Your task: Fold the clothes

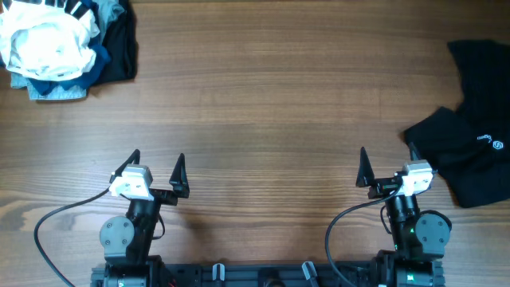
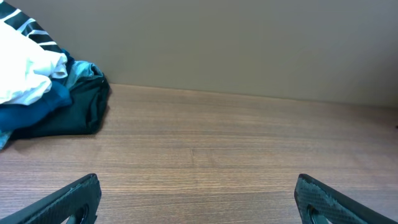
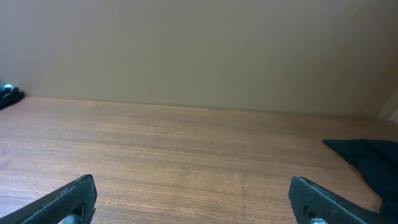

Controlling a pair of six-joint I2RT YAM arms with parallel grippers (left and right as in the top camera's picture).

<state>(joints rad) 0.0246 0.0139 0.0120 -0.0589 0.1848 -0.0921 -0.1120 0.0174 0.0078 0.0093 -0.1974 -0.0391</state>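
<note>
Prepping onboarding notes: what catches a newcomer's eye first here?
The crumpled black shirt with small white lettering lies at the right edge of the table, and a heap of white and blue laundry fills the far left corner. The left gripper and right gripper sit open near the front edge, empty.

table (image 1: 263, 104) brown wood grain, smooth, low sheen, black garment (image 1: 478, 151) at right soft matt cloth with white print, clothes pile (image 1: 56, 40) far left crumpled white, blue and dark cloth, left gripper (image 1: 157, 156) and right gripper (image 1: 388, 151) matt black textured fingers, white plastic housings, wall (image 2: 249, 43) flat matt
</note>
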